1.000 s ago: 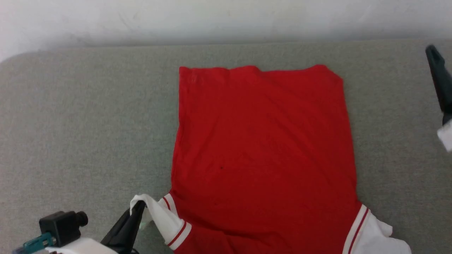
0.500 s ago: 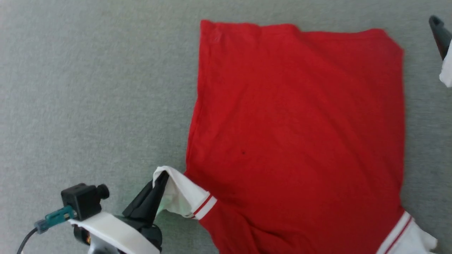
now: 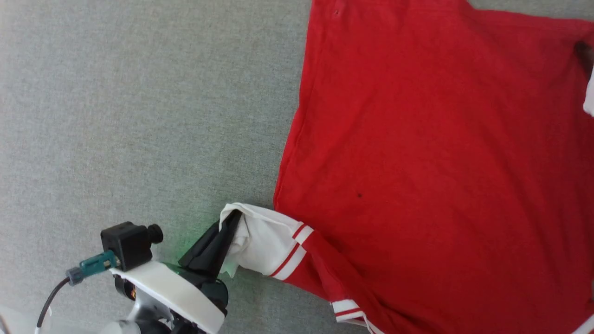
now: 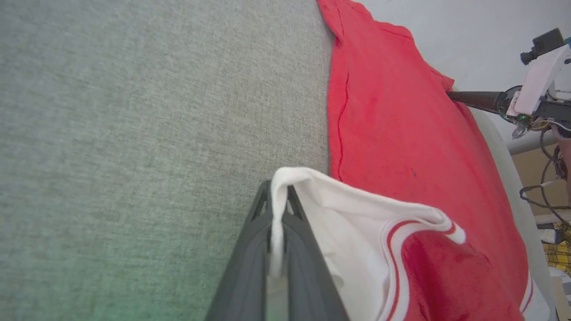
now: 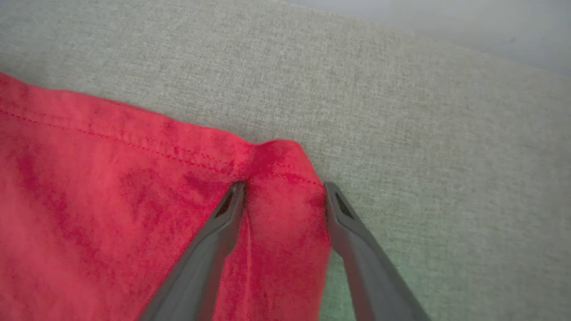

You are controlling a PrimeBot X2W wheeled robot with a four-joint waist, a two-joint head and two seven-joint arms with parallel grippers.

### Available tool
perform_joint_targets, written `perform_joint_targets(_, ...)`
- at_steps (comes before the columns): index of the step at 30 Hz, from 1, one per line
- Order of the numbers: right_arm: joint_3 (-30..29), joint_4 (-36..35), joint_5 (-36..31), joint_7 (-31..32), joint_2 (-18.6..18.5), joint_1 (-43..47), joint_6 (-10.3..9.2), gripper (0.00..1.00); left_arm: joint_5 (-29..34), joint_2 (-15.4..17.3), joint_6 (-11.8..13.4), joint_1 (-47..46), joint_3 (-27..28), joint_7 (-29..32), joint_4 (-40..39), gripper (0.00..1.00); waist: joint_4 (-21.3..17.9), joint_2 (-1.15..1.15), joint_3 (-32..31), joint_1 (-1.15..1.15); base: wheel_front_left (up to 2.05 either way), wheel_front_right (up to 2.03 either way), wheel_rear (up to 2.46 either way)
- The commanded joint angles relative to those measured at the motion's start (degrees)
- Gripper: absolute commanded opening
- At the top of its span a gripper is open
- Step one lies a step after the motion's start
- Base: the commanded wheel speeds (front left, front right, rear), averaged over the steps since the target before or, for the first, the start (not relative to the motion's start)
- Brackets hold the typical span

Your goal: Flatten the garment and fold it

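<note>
Two left fingers (image 4: 247, 261) clamping white sleeve (image 4: 352, 223), red garment (image 3: 441, 139) on grey surface (image 3: 139, 93)

One garment (image 3: 417, 139), two hands, left hand (image 4: 277, 191) and right hand (image 5: 285, 187), and one grey cloth surface (image 3: 139, 116).

The grey woven-cloth tabletop (image 3: 139, 116) carries a shirt (image 3: 441, 162), spread mostly flat, plain red side up, lying toward the head view's right.
</note>
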Motion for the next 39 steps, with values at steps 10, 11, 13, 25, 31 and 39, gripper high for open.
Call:
perform_joint_targets(10, 1.6, -0.4, 3.6, -7.1, 0.1, 2.9, -0.03, 0.0, 1.1, 1.8, 0.2, -0.3, 0.6, -1.3, 1.2, 0.0, -3.5, 0.0, -6.6, 0.01, 0.0, 0.0, 0.0)
perform_joint_targets(11, 1.6, -1.0, 4.2, -8.2, 0.0, 3.6, -0.03, 0.0, 1.3, 2.0, 0.5, 0.2, 0.8, -1.3, 1.1, 0.0, -4.2, 0.0, -7.9, 0.01, 0.0, 0.0, 0.0)
perform_joint_targets(13, 1.4, -2.7, 5.5, -9.9, -0.2, 5.6, -0.03, 0.0, 1.8, 2.5, 1.1, 1.3, 1.1, -1.2, 1.0, 0.0, -5.7, 0.0, -10.5, 0.01, 0.0, 0.0, 0.0)
perform_joint_targets(25, -16.5, -22.0, 12.1, -10.9, 5.2, 35.4, -0.03, 0.0, 2.2, 4.3, 4.8, 8.3, 2.6, 0.4, -2.3, 0.0, -13.9, 0.0, -18.3, 0.01, 0.0, 0.0, 0.0)
perform_joint_targets(31, -23.6, -25.4, 14.3, -11.7, 13.9, 52.0, -0.03, 0.0, 2.3, 4.9, 5.5, 9.4, 2.7, 1.3, -3.2, 0.0, -15.6, 0.0, -18.3, 0.01, 0.0, 0.0, 0.0)
perform_joint_targets(39, -19.6, -17.2, 16.4, -19.6, 15.0, 55.9, -0.03, 0.48, 1.9, 5.0, 6.5, 10.7, 2.7, 2.0, -3.6, 0.0, -16.4, 0.0, -20.4, 0.01, 0.0, 0.0, 0.0)
